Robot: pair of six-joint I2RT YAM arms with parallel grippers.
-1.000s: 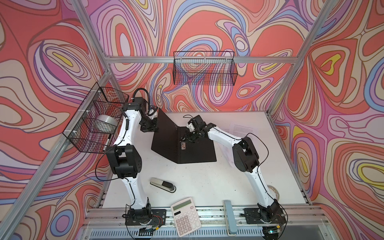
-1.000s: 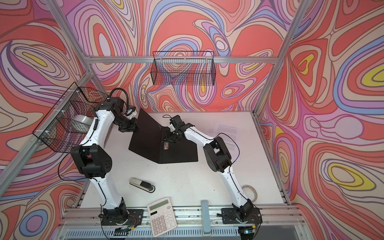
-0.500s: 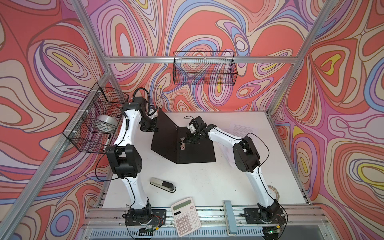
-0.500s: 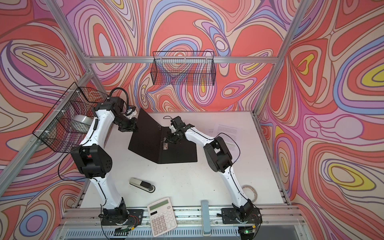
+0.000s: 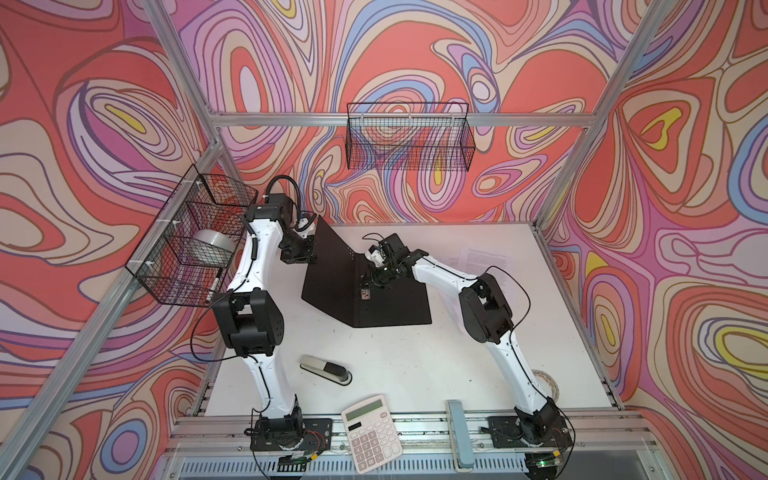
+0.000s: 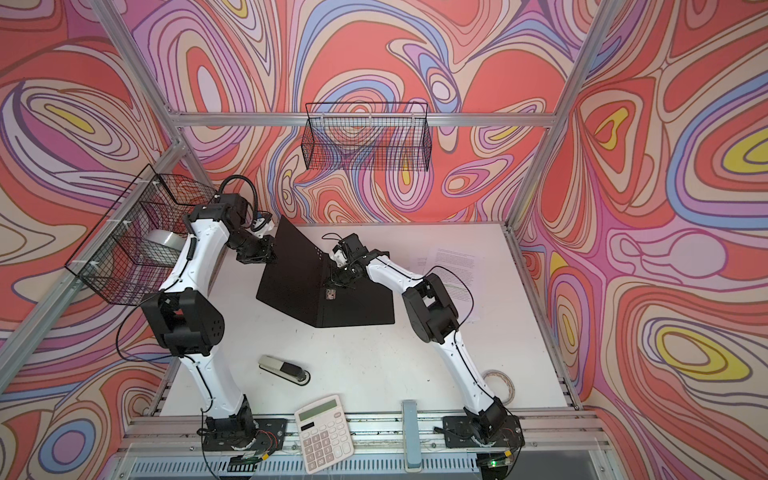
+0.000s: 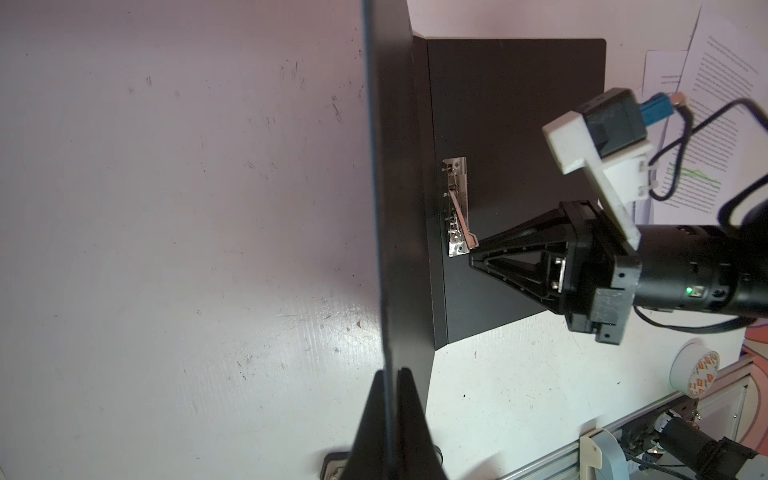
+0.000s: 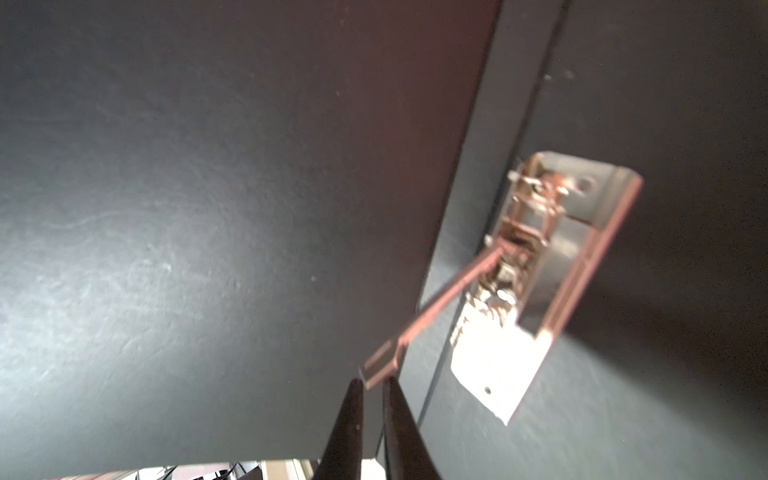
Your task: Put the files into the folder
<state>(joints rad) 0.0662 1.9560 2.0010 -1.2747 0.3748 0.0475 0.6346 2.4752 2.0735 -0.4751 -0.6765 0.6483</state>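
Right wrist view blurs the clip lever [image 8: 440, 303] at my narrowed right hand [image 8: 372, 382], grip unclear; left hand [image 7: 390, 372] clamps the open folder [image 5: 332, 274] by its raised cover's outer edge, files [image 5: 486, 259] beside it half-hidden by my arm, tape roll [image 5: 212, 245] at the table's front right corner.

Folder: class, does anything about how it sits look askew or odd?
Yes. The folder is half open: one cover stands raised, pinched by the left gripper, the other lies flat. Its clip lever sticks up from the spine.
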